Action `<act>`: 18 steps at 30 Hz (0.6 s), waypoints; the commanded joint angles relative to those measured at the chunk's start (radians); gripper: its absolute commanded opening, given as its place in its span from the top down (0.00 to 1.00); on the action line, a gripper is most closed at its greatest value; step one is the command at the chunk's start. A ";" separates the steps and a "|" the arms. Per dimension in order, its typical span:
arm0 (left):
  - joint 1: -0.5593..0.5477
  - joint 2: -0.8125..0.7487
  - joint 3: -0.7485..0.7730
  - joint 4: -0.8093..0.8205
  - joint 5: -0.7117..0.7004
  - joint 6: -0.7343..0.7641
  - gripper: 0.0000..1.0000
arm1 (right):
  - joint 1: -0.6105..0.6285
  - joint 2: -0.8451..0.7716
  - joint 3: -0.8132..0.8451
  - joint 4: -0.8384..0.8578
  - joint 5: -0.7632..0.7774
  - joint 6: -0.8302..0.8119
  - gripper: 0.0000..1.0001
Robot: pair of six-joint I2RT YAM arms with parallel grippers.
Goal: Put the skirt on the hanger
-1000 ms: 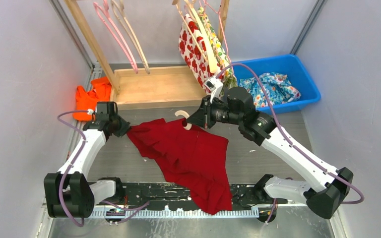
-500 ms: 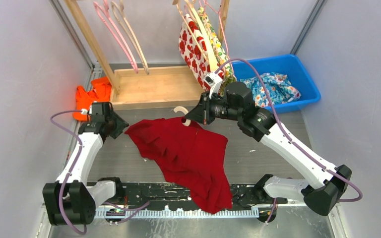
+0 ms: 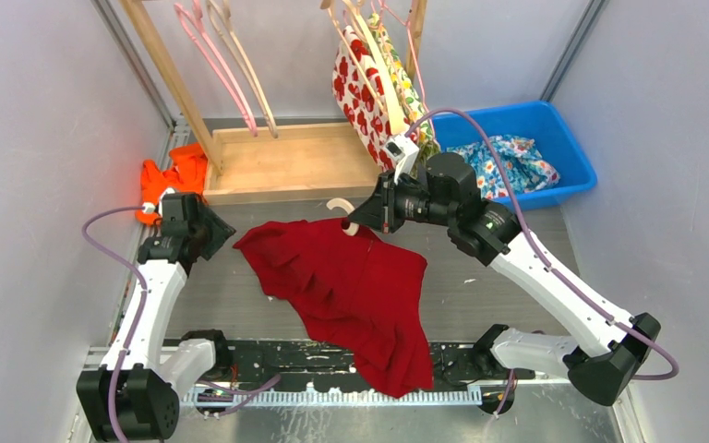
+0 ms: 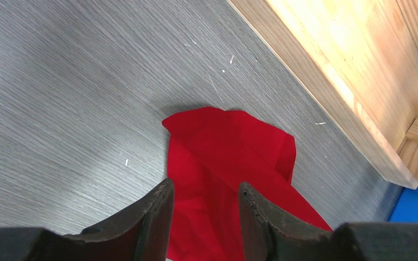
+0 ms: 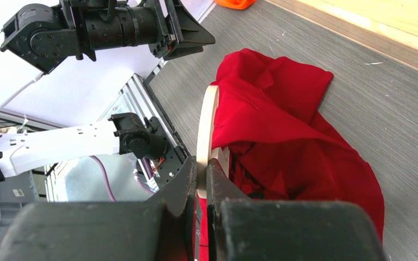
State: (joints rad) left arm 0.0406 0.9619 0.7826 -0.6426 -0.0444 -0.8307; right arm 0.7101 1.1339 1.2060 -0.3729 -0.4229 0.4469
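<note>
The red skirt [image 3: 351, 291] lies spread on the grey table, its lower end draped over the near edge. A pale wooden hanger [image 3: 342, 215] pokes out at the skirt's top; its body is under the cloth. My right gripper [image 3: 362, 221] is shut on the hanger [image 5: 206, 130], with the skirt [image 5: 294, 130] hanging over it. My left gripper [image 3: 223, 233] is open and empty, just left of the skirt's upper left corner. In the left wrist view that gripper [image 4: 206, 190] hovers over the corner of the skirt [image 4: 223, 147].
A wooden rack base [image 3: 286, 161] stands behind the skirt, with pink hangers [image 3: 217, 65] and patterned garments [image 3: 374, 88] above. A blue bin [image 3: 554, 148] with floral cloth is at the back right. An orange cloth [image 3: 168, 180] lies at the back left.
My left gripper has let go of the skirt's corner and drawn back to the left. The right gripper has stayed in place with the hanger.
</note>
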 commanded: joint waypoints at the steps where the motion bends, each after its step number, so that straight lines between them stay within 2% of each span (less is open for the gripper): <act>1: 0.006 -0.011 0.025 0.013 -0.001 0.015 0.53 | -0.003 -0.048 0.061 0.072 -0.004 0.008 0.99; 18: 0.006 -0.004 0.014 0.030 0.003 0.016 0.52 | -0.003 -0.039 0.069 0.069 -0.003 0.004 0.99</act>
State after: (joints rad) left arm 0.0406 0.9627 0.7822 -0.6415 -0.0429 -0.8291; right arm 0.7101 1.1297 1.2083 -0.3901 -0.4164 0.4431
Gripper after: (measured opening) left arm 0.475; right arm 0.095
